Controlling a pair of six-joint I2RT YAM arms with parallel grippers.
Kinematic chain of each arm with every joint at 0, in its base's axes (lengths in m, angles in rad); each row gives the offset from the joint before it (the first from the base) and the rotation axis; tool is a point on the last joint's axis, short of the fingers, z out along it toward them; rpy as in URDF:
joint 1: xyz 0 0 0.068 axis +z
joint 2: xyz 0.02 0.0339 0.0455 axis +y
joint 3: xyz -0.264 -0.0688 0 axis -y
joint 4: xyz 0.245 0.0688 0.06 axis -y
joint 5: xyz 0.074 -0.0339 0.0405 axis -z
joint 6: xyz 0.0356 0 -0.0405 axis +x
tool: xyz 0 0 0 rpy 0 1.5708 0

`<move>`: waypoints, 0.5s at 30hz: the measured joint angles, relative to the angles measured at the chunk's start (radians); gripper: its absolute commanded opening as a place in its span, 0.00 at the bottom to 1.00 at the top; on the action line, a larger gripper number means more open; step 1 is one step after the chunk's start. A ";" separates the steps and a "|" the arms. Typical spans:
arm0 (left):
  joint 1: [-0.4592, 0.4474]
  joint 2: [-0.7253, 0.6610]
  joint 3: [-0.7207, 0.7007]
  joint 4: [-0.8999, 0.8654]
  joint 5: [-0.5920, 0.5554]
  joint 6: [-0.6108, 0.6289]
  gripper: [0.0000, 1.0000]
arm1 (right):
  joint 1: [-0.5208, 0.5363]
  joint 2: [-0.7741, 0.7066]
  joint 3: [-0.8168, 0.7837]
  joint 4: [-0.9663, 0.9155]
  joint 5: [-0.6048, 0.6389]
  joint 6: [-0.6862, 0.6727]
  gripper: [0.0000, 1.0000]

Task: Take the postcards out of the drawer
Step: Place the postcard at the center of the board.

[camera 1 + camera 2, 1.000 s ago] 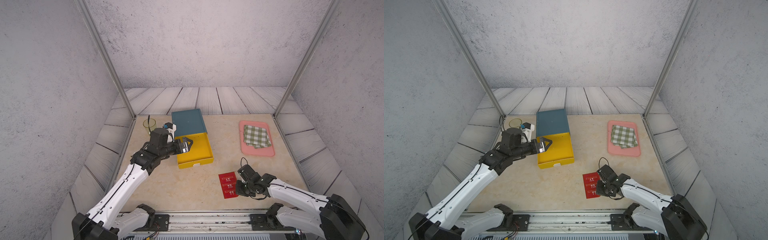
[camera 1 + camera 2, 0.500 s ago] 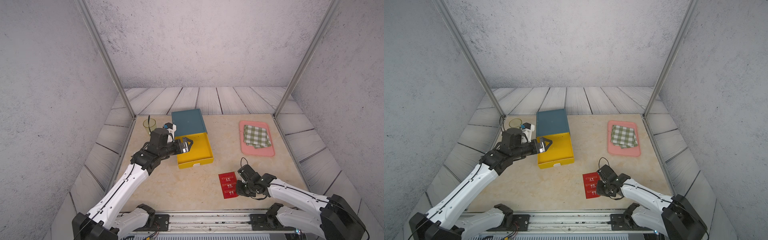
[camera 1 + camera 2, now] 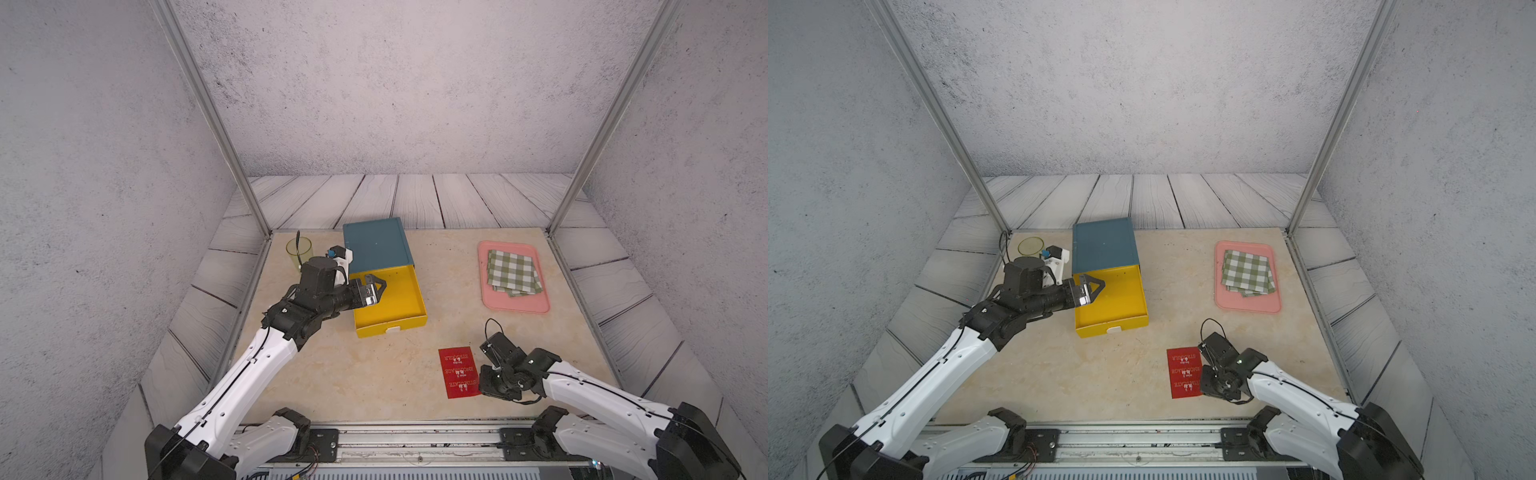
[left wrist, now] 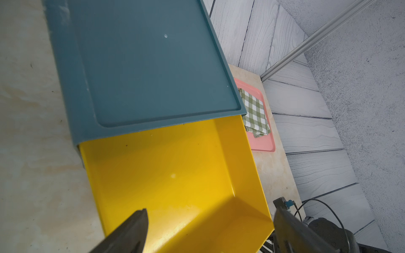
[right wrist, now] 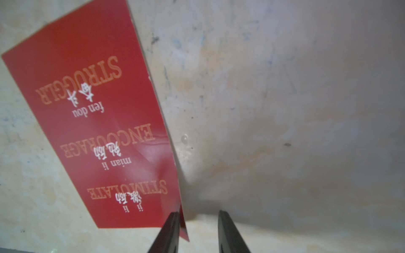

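Observation:
The red postcards [image 3: 457,372] [image 3: 1185,372] lie overlapped in a strip on the table near its front edge, outside the drawer. My right gripper [image 3: 483,380] sits low at their right edge. In the right wrist view its jaws [image 5: 198,212] stand apart, and a lifted corner of the postcards [image 5: 105,131] leans against one finger [image 5: 171,227]. The yellow drawer [image 3: 395,299] [image 3: 1113,299] [image 4: 175,175] is pulled out of its blue case [image 3: 376,241] and its floor is bare. My left gripper [image 3: 376,286] [image 4: 210,207] hovers wide open over the drawer's left side.
A pink tray [image 3: 515,306] holding a folded green-and-white checked cloth [image 3: 513,272] stands at the back right. A clear yellowish cup [image 3: 298,251] stands left of the blue case. Metal posts mark the table's back corners.
The right gripper's jaws have parted from the postcards' edge. The right arm has moved slightly, and the left gripper stays open.

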 measured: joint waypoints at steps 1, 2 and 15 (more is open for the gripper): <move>0.000 0.000 0.000 0.000 0.001 0.000 0.96 | 0.000 -0.006 0.010 -0.012 0.002 -0.001 0.36; 0.000 0.000 -0.001 0.000 0.001 0.000 0.96 | 0.000 -0.010 0.024 -0.024 0.002 -0.003 0.36; 0.000 -0.011 -0.010 0.000 0.003 -0.002 0.96 | 0.002 0.049 0.088 0.017 -0.045 -0.056 0.18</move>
